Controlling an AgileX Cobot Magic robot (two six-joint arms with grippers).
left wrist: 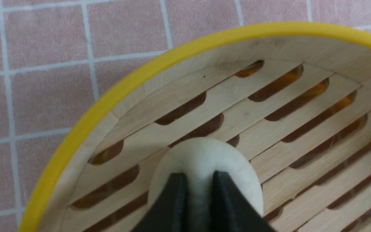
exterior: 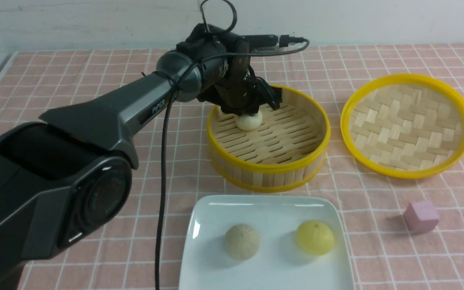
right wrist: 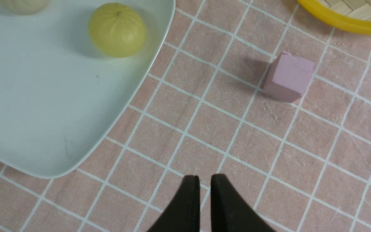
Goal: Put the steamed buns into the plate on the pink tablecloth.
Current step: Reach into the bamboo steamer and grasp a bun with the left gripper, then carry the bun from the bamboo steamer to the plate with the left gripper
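Observation:
My left gripper (exterior: 248, 113) reaches down into the bamboo steamer basket (exterior: 268, 167) and is shut on a pale steamed bun (exterior: 249, 121). In the left wrist view the two dark fingers (left wrist: 175, 193) pinch into the bun (left wrist: 204, 154), which rests on the basket's slats. The white plate (exterior: 268, 206) lies on the pink tablecloth (exterior: 75, 72) at the front, holding a beige bun (exterior: 242, 241) and a yellow bun (exterior: 315, 237). My right gripper (right wrist: 204, 178) hovers over bare cloth beside the plate (right wrist: 43, 112), fingers nearly together with nothing between them.
The woven bamboo lid (exterior: 407, 125) lies upturned to the right of the basket. A small pink cube (exterior: 421, 216) sits on the cloth right of the plate, ahead of my right gripper. The left arm and its cable stretch across the left half of the table.

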